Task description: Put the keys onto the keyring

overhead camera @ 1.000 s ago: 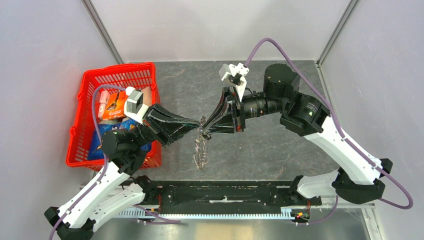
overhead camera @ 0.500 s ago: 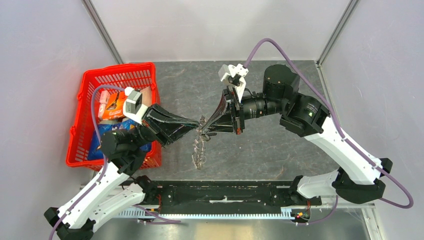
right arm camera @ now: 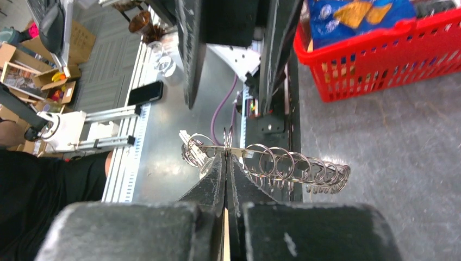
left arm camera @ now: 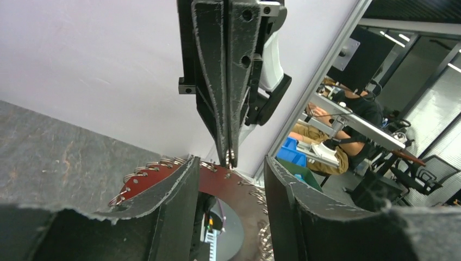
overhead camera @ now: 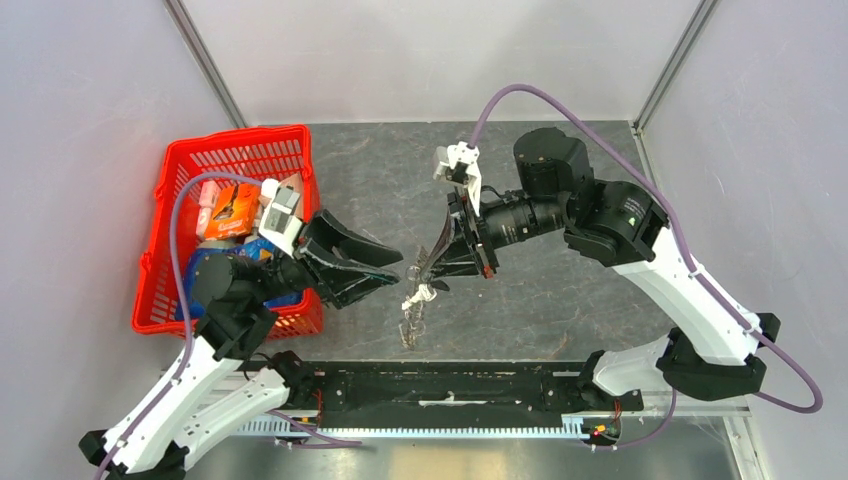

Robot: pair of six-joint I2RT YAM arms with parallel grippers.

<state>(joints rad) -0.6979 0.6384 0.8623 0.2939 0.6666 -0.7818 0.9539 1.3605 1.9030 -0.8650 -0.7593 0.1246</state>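
Note:
The keyring (overhead camera: pixel 414 296) is a reddish-brown flat ring (left arm camera: pixel 148 179) with several small silvery split rings (right arm camera: pixel 282 163) fanned around its edge. It hangs in the air over the table's middle. My right gripper (overhead camera: pixel 427 272) is shut on its rim, with the closed fingertips (right arm camera: pixel 225 156) pinching the thin plate edge-on. My left gripper (overhead camera: pixel 393 270) stands open just left of it. Its two fingers (left arm camera: pixel 187 174) stop just short of the ring. The right gripper's shut tips (left arm camera: pixel 229 155) show between them in the left wrist view. The keys are out of view.
A red basket (overhead camera: pixel 235 135) holding snack packets stands at the table's left, close behind the left arm, and shows again as the red basket (right arm camera: pixel 380 70) in the right wrist view. A black rail (overhead camera: pixel 440 385) runs along the near edge. Grey walls enclose three sides.
The left gripper has opened and let go of the keyring, staying close beside it. The right gripper has shut on the ring, which now hangs from it a little lower and to the right.

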